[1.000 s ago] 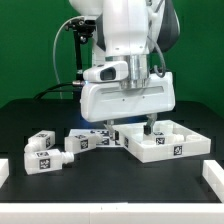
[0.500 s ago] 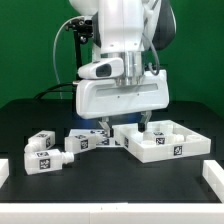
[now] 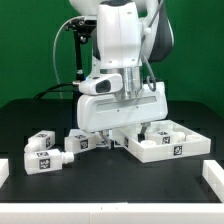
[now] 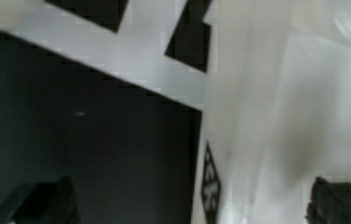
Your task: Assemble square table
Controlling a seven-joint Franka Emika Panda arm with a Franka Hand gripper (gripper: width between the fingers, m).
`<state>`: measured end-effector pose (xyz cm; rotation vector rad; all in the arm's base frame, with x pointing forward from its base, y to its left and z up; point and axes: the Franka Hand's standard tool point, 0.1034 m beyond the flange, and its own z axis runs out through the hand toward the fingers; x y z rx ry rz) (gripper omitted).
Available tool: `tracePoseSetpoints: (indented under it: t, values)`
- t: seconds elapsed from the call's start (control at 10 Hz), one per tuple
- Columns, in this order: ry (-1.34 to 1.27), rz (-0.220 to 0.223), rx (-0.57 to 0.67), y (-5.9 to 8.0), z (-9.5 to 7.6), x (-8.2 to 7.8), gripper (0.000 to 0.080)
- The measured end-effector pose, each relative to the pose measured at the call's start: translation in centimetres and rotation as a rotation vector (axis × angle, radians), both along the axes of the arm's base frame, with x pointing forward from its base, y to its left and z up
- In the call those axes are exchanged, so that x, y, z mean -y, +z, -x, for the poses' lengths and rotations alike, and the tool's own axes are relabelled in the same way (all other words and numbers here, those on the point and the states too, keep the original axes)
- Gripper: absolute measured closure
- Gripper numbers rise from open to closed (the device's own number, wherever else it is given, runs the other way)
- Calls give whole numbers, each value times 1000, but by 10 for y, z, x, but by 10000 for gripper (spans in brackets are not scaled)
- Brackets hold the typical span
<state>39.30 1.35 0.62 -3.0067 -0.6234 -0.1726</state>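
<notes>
The square table's white top (image 3: 165, 145) lies flat at the exterior view's right, with black-and-white tags on its front edge. Several chunky white legs lie to its left: one (image 3: 42, 141), one (image 3: 46, 160) and one (image 3: 80, 141). My gripper (image 3: 125, 130) hangs low over the top's left edge, its fingers both showing below the white hand. In the wrist view the gripper (image 4: 193, 205) is open. Its dark fingertips (image 4: 47, 200) stand wide apart, one over the black table and one over the white top (image 4: 287, 120). Nothing is held.
The marker board (image 4: 119, 50) runs as a white band across the black table beside the top. White L-shaped pieces lie at the front corners, one (image 3: 5, 168) at the exterior view's left and one (image 3: 212, 172) at its right.
The hand has moved slightly, mostly down, still over the top's left edge. The jaws stay wide apart.
</notes>
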Motion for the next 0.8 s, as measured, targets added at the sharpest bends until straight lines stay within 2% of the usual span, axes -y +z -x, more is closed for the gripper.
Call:
tracePoseSetpoints:
  t: [0.2, 0.3, 0.4, 0.5, 0.7, 0.8]
  values:
    - [1, 0, 0, 0, 0, 0, 397]
    - [1, 0, 0, 0, 0, 0, 397]
    - [1, 0, 0, 0, 0, 0, 598]
    - [1, 0, -1, 0, 0, 0, 731]
    - [-2, 1, -5, 0, 0, 1, 748]
    - [-46, 4, -19, 6, -2, 8, 748]
